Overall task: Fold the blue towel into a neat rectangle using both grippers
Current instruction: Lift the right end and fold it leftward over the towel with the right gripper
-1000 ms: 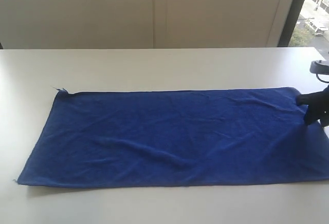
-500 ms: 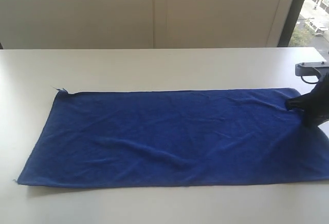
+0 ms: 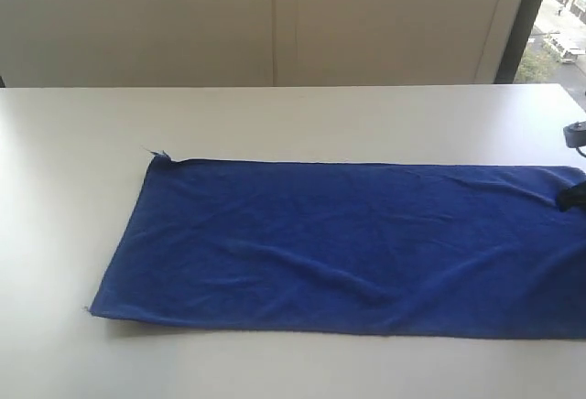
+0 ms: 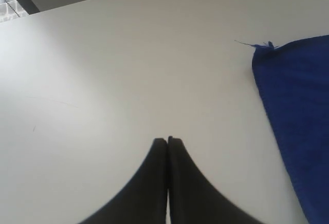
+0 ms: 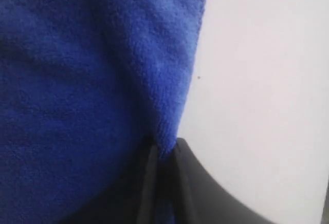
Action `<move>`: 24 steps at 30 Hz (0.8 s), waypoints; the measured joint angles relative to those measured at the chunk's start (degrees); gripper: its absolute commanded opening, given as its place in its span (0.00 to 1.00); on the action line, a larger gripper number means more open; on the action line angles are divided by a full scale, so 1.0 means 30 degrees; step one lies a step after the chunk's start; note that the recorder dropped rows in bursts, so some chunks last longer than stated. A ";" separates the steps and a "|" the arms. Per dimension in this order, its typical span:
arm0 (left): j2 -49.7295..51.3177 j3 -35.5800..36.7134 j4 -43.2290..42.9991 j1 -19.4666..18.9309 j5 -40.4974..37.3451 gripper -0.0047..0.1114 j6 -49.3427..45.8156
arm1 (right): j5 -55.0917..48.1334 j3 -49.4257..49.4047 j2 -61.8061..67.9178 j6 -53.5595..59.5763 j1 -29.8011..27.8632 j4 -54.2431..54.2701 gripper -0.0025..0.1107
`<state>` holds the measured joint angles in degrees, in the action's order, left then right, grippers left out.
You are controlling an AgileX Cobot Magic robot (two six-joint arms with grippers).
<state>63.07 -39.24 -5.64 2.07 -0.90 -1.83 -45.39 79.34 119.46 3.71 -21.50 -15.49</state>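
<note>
The blue towel (image 3: 348,243) lies spread flat and lengthwise on the white table (image 3: 275,115), its right end running past the exterior view's right edge. My right gripper (image 3: 572,196) shows only as a black tip at that edge, on the towel's far right corner. In the right wrist view the towel's edge (image 5: 169,131) is pinched between the two black fingers of the right gripper (image 5: 164,149). My left gripper (image 4: 168,141) is shut with nothing in it, hovering over bare table. The towel's frayed far left corner (image 4: 267,47) lies apart from it.
A pale wall (image 3: 275,15) runs behind the table, with a dark window frame (image 3: 522,15) at the far right. Bare tabletop surrounds the towel on its far, left and front sides.
The right gripper closed on the towel's far right corner and pulled it rightward; the whole towel slid to the right. The gripper itself moved almost out of the exterior view.
</note>
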 measured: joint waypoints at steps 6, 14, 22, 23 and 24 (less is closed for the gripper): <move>0.0000 0.0000 0.0000 0.0000 0.0070 0.04 0.0000 | -0.0007 0.0074 -0.0714 0.0778 0.0522 0.2226 0.03; 0.0000 0.0000 0.0000 0.0000 0.0479 0.04 0.0503 | 0.0188 0.0537 -0.0786 0.1150 0.4480 0.4277 0.02; 0.0000 0.0000 0.0030 0.0000 0.0626 0.04 0.1052 | 0.1181 0.2968 -0.0410 0.1285 0.9648 0.6934 0.02; 0.0000 0.0000 0.0030 0.0000 0.0626 0.04 0.1052 | 0.1210 0.3326 -0.0235 0.1285 1.0128 0.7266 0.02; 0.0000 0.0000 0.0030 0.0000 0.0637 0.04 0.1090 | 0.1255 0.3768 0.0027 0.1285 1.0691 0.7600 0.02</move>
<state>63.07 -39.24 -5.55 2.07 1.01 1.44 -41.63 90.65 119.54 7.56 10.57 7.31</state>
